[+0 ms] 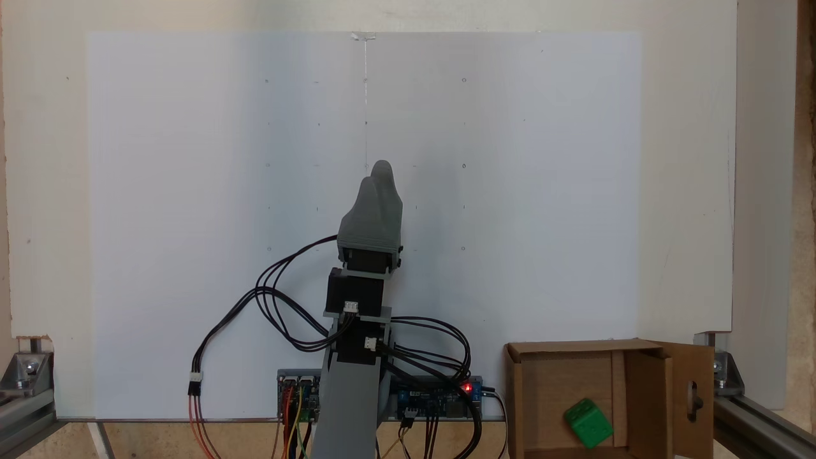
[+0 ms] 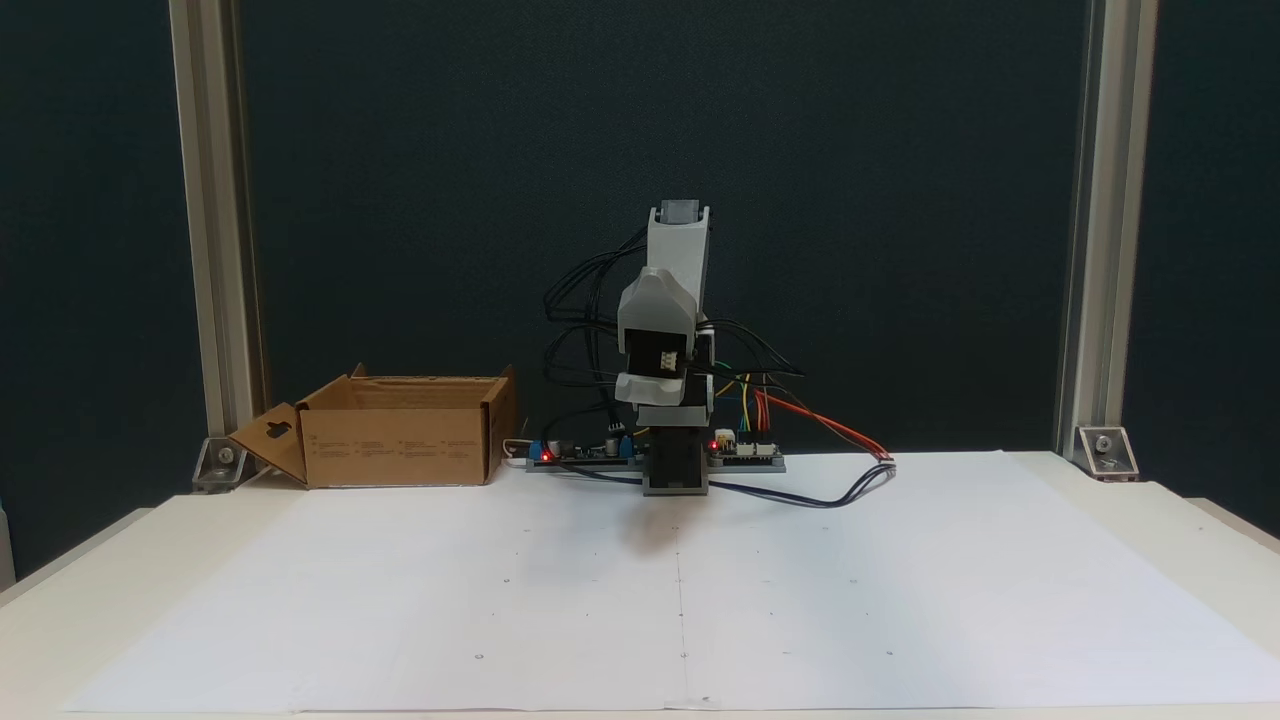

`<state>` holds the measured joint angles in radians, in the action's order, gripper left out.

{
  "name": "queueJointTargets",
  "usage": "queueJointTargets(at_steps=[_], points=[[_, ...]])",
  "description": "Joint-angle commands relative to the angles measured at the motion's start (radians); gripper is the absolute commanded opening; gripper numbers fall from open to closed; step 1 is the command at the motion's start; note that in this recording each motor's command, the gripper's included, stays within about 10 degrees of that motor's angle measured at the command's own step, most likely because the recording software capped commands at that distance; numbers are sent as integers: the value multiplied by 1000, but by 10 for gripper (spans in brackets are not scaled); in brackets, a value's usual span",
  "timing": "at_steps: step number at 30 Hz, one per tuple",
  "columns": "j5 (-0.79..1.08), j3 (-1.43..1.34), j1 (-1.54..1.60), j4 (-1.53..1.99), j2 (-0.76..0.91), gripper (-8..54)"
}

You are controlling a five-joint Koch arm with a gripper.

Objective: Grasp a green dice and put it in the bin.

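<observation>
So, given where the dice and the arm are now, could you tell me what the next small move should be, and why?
Probably none beyond holding the arm at rest. In a fixed view the green dice already lies inside the bin, and the gripper sits over the white sheet, well apart from the box and holding nothing. Whether its jaws are open or shut is hard to tell.

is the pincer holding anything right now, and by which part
Nothing is held: the pincer has nothing between its tips over the paper, and the green dice lies inside the cardboard bin.
</observation>
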<state>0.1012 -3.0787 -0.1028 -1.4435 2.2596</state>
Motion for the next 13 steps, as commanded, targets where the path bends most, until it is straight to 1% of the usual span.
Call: queueJointTargets(at_steps=[1,13], points=[[-35,-51,-2,2,101,445],[-35,-51,-5,11,101,445]])
